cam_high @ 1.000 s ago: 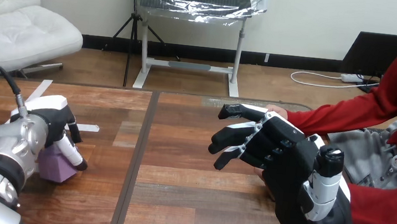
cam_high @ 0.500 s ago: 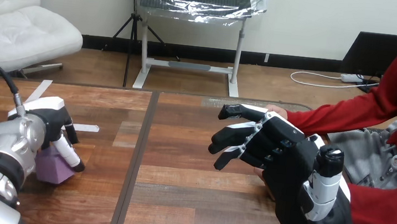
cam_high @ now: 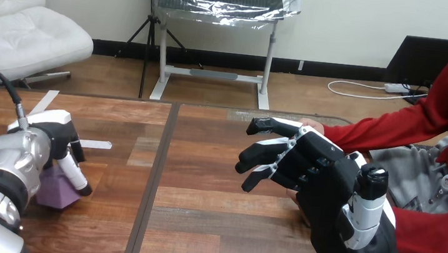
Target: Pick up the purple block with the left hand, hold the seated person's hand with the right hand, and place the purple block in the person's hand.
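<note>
The left hand (cam_high: 51,136) reaches down at the near left of the table (cam_high: 211,225), its fingers (cam_high: 73,172) curled over the purple block (cam_high: 54,191) and grasping it. One finger lies along the block's right face. The block sits directly beneath this hand, on the wood, with its left part hidden behind the silver forearm. A short strip of tape (cam_high: 97,144) lies just right of the hand's knuckles, apart from it.

To the right of the left hand, a dark seam (cam_high: 155,176) runs from the near edge to the far edge (cam_high: 211,107). Beyond the seam lies a broad stretch of bare wood reaching to the right hand (cam_high: 328,188).

The right hand is raised over the right side of the table, released, with its fingers (cam_high: 263,152) spread and loosely extended towards the left. The person's hand (cam_high: 313,124) is behind and under this hand, and little more than a tip shows past its upper edge. Whether the two touch cannot be told. The hands are well apart, and the wood ahead of the right hand's fingertips lies open up to the far edge.
</note>
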Controlling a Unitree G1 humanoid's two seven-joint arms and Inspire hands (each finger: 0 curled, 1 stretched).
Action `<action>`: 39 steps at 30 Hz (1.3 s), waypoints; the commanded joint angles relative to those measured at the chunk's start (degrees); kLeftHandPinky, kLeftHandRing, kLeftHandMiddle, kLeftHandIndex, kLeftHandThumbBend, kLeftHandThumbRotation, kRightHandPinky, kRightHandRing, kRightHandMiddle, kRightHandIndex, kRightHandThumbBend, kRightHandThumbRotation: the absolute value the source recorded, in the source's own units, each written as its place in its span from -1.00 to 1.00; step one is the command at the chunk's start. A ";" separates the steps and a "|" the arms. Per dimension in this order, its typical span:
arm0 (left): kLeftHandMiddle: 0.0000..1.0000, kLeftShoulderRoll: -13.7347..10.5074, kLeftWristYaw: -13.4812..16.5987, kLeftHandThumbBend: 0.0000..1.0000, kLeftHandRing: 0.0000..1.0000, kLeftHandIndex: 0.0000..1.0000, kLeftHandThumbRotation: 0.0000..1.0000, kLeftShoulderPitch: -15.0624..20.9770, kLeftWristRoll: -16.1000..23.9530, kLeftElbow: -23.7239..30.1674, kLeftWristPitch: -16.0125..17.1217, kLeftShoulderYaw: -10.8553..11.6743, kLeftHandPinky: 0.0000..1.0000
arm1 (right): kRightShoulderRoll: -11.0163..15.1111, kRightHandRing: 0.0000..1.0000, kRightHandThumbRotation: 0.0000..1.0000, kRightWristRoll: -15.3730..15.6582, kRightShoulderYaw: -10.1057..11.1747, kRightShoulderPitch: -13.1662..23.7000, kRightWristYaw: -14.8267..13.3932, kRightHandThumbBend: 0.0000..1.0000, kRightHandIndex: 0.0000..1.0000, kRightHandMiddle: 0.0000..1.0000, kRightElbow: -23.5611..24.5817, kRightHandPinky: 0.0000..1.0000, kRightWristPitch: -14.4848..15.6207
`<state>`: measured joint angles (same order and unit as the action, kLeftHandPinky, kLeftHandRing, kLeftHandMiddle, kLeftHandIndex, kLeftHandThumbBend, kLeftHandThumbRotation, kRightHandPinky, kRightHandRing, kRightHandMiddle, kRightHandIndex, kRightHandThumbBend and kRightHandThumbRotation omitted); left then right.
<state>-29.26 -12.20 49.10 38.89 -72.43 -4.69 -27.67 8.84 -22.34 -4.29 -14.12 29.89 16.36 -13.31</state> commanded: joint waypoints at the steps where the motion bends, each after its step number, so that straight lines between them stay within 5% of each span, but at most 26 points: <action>1: -0.22 -0.73 0.15 0.45 -0.47 0.35 -1.00 3.72 1.43 0.18 -0.65 -1.31 -0.63 | -0.86 0.18 1.00 -0.84 0.41 2.20 -0.33 0.92 0.40 0.20 1.53 -0.09 -0.86; 8: -0.12 -0.75 0.69 0.52 -0.33 0.35 -1.00 3.80 1.73 0.26 -1.14 -1.96 -0.54 | -0.94 0.18 1.00 -0.65 0.42 2.19 -0.52 0.91 0.40 0.20 1.50 -0.08 -0.99; 13: 0.37 -0.73 0.82 0.62 0.24 0.38 -0.98 3.83 1.95 0.52 -1.58 -1.92 -0.14 | -0.79 0.17 1.00 -0.50 0.34 2.18 -0.43 0.91 0.40 0.21 1.55 -0.08 -1.19; 20: 0.64 -0.87 1.13 0.67 0.56 0.44 -0.93 3.75 2.20 1.49 -1.73 -1.64 0.16 | -0.77 0.17 1.00 -0.55 0.32 2.26 -0.36 0.91 0.40 0.21 1.43 -0.09 -1.28; 28: 0.65 -1.26 2.98 0.69 0.57 0.47 -0.85 3.30 2.74 2.34 -0.72 -1.58 0.16 | -0.76 0.17 1.00 -0.61 0.31 2.18 -0.52 0.91 0.40 0.21 1.56 -0.09 -0.96; 39: 0.48 -2.12 9.11 0.66 0.46 0.37 -0.74 2.35 4.51 4.23 0.58 -2.41 0.15 | -0.75 0.16 1.00 -0.45 0.36 2.33 -0.45 0.89 0.40 0.21 1.22 -0.10 -1.24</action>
<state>-29.35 -6.46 49.01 41.79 -71.51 -5.26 -28.91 8.84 -22.32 -4.29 -14.12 29.53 16.36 -13.31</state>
